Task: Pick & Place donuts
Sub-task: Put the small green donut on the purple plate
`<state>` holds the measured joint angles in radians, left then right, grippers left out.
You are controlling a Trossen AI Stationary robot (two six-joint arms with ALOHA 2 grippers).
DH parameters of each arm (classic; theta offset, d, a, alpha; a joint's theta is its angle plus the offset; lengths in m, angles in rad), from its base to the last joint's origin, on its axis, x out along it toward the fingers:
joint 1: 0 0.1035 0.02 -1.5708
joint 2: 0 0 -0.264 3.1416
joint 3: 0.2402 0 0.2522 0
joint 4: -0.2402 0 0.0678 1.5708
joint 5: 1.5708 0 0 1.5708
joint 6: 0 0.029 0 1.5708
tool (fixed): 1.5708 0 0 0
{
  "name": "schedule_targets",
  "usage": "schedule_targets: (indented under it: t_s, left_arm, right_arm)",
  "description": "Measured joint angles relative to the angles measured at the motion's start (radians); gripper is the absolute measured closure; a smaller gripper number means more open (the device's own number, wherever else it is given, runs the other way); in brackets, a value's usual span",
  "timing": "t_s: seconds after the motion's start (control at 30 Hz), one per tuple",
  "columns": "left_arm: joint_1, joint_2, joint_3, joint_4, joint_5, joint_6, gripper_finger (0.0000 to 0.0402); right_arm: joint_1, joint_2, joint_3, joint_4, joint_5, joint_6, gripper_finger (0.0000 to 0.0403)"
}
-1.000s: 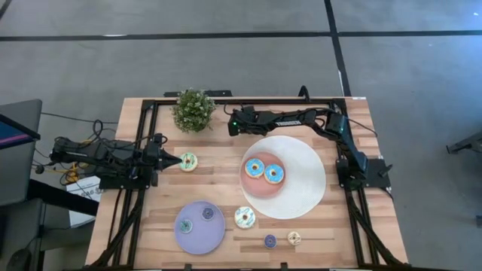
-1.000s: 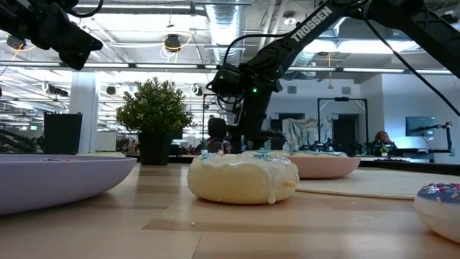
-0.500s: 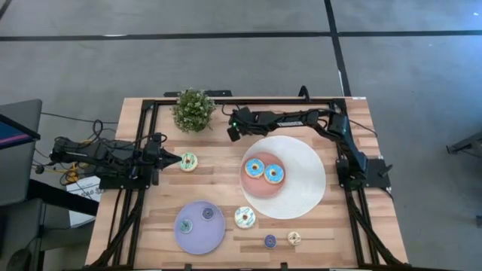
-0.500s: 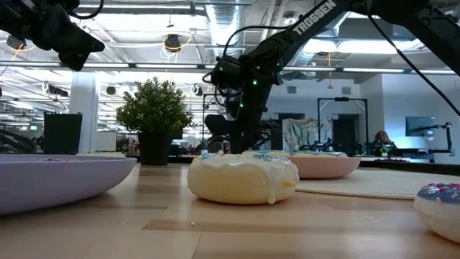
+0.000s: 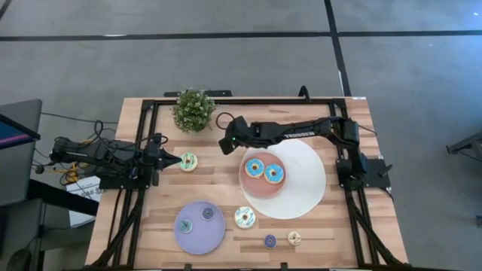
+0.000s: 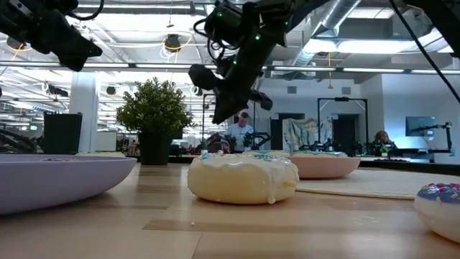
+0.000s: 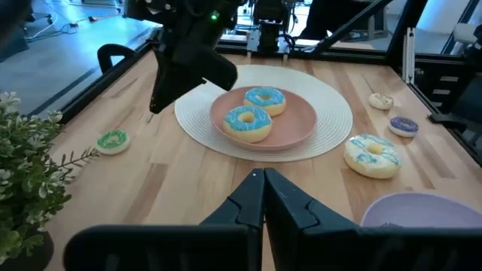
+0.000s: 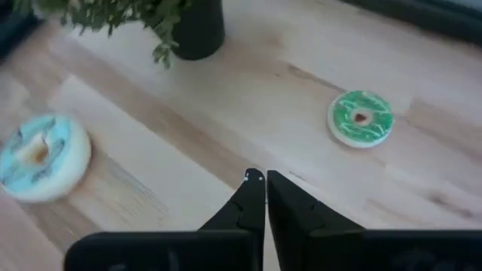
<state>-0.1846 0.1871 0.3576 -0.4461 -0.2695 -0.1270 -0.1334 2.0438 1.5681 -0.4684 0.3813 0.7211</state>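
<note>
Donuts (image 5: 263, 171) sit on the pink plate (image 5: 248, 184) beside the outstretched right arm's closed, empty pincer (image 5: 224, 144).

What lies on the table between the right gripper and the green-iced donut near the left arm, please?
Nothing: in the high view, only bare wood separates the right gripper from the green-iced donut. The right wrist view shows the same.

Robotics lab: more arm rigs (image 6: 338, 133) behind.

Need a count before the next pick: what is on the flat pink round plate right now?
Two tan ring donuts with blue icing sit side by side on the pink plate. The plate rests on a round white mat; the mat beneath it is hidden.
</note>
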Motion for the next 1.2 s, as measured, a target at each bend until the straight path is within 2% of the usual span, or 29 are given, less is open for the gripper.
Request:
schedule_targets:
  t_s: [0.17,0.3,0.47,0.67,0.77,0.9,1.2]
  left_arm:
    - [0.000,0.000,0.000,-0.001,0.012,-0.017,0.0401]
    - [0.000,0.000,0.000,-0.009,0.089,-0.021,0.0401]
    - [0.000,0.000,0.000,-0.012,0.160,-0.054,0.0401]
    - [0.000,0.000,0.000,-0.012,0.157,-0.054,0.0401]
    - [0.000,0.000,0.000,-0.012,0.156,-0.054,0.0401]
    - [0.000,0.000,0.000,-0.012,0.136,-0.054,0.0401]
    - [0.000,0.000,0.000,-0.012,0.125,-0.045,0.0401]
  right_arm:
    - [0.002,0.002,0.000,0.003,0.003,0.149,0.0368]
    - [0.001,0.005,0.000,-0.020,0.018,0.246,0.0337]
    - [-0.019,0.005,0.000,-0.022,0.022,0.219,0.0276]
    - [-0.033,0.005,0.000,-0.014,0.044,0.164,0.0172]
    - [-0.039,0.005,0.000,-0.009,0.032,0.161,0.0139]
    - [-0.040,0.005,0.000,-0.009,0.025,0.161,0.0126]
    - [-0.071,0.006,0.000,-0.008,0.044,0.177,0.0124]
